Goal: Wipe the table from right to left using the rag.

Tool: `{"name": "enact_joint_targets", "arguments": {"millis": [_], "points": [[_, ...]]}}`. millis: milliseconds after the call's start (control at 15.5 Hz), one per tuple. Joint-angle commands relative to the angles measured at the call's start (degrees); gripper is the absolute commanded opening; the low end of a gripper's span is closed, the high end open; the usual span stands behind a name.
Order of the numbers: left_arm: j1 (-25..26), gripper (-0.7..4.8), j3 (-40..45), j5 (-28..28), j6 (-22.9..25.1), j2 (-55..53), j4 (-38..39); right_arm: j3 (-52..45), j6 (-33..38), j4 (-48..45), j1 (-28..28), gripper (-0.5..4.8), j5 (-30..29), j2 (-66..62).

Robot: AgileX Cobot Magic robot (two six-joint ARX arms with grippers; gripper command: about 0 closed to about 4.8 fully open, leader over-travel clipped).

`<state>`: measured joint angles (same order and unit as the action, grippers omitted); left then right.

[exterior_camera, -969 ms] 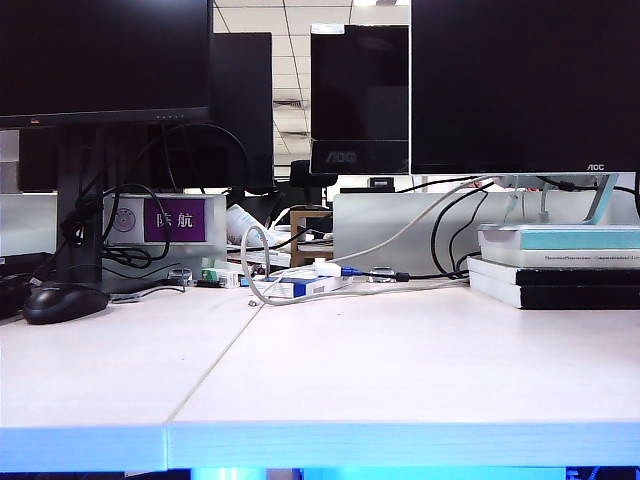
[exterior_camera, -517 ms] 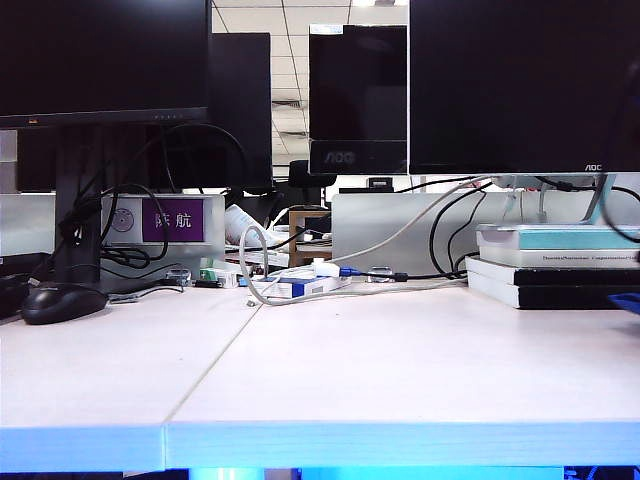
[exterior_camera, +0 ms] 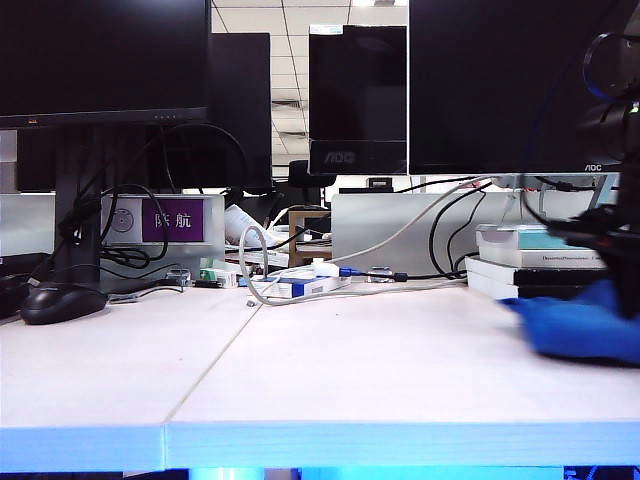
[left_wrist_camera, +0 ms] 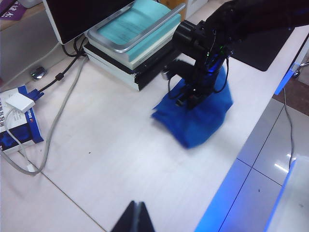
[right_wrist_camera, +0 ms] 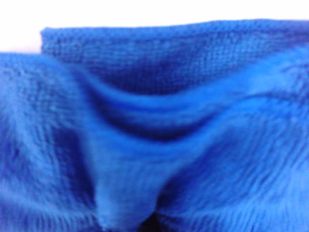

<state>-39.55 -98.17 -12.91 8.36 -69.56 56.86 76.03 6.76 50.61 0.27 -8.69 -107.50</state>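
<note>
The rag (exterior_camera: 585,328) lies bunched on the table (exterior_camera: 330,370) at its right side, new since a second ago, pinched by the closed right gripper (left_wrist_camera: 193,96). The left gripper (left_wrist_camera: 135,217) hovers, fingers together, empty.

Rag (exterior_camera: 585,328) on table (exterior_camera: 380,370) near right edge, right gripper (left_wrist_camera: 193,99) on it, book stack (exterior_camera: 550,262) just behind; mouse (exterior_camera: 62,301) near left edge; left gripper (left_wrist_camera: 135,220) over front edge.
</note>
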Motion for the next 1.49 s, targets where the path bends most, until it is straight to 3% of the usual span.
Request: {"name": "enact_joint_targets", "arguments": {"millis": [65,258,1291,1485], "points": [[-0.07,-0.05,-0.33,-0.39,0.24,0.15,-0.13,-1.11,2.64,0.31,1.40,-0.05,-2.78,-1.49],[-0.09,-0.05,-0.33,-0.39,0.22,0.15,-0.13,-1.11,3.80,-0.70,4.72,-0.06,0.07,-1.51],[-0.09,-0.05,-0.35,-0.39,0.20,0.20,1.38,-1.03,16.74,-9.86,26.60,-0.05,-0.48,-8.26],[-0.09,-0.05,-0.35,-0.39,0.17,0.20,1.42,-0.68,17.75,-10.56,28.48,-0.06,-1.77,-8.26]]}}
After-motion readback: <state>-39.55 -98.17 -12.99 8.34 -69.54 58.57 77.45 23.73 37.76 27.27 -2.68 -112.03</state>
